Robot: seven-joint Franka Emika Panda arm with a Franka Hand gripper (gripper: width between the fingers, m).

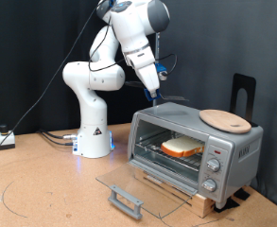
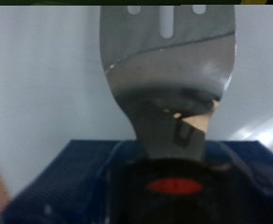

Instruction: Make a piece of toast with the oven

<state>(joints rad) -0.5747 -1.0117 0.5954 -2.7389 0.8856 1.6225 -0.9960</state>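
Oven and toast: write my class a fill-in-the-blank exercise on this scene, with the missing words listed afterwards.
1. The piece of toast lies ___ the oven, on its rack.
2. The oven's glass door is ___.
3. On top of the oven rests a round wooden ___.
4. The gripper, above the oven, holds a metal ___.

Missing words: inside; open; plate; spatula.

Round tan wooden plate point(image 1: 225, 119) lying flat up top, black upright stand point(image 1: 243, 93) just behind. Wooden table point(image 1: 43, 189) below, cables point(image 1: 55, 137) trailing across it toward exterior view's left. Grey slotted spatula blade point(image 2: 169, 65) filling wrist view.
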